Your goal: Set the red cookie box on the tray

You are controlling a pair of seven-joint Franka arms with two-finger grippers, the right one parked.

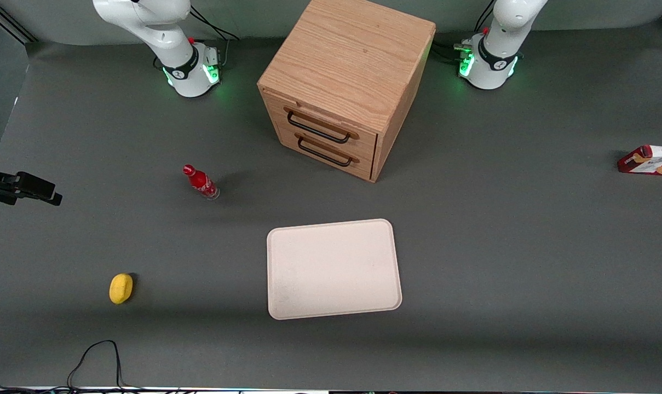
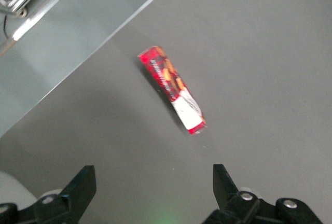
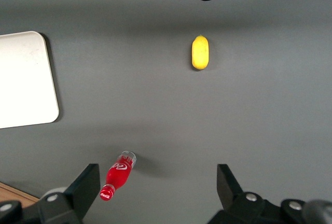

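The red cookie box (image 1: 651,160) lies flat on the grey table toward the working arm's end, cut off by the front view's edge. The left wrist view shows its whole length (image 2: 174,88), with its white end nearer the gripper. My left gripper (image 2: 153,175) hangs high above the table, open and empty, with the box ahead of its fingertips (image 2: 83,180) and not between them. The gripper itself is out of the front view. The cream-beige tray (image 1: 333,268) lies bare on the table in front of the wooden drawer cabinet (image 1: 347,82), nearer the front camera.
A small red bottle (image 1: 201,182) stands toward the parked arm's end, and a yellow lemon-shaped object (image 1: 121,288) lies nearer the camera. A black cable (image 1: 98,355) loops at the table's front edge. The mat's edge (image 2: 78,42) runs close to the box.
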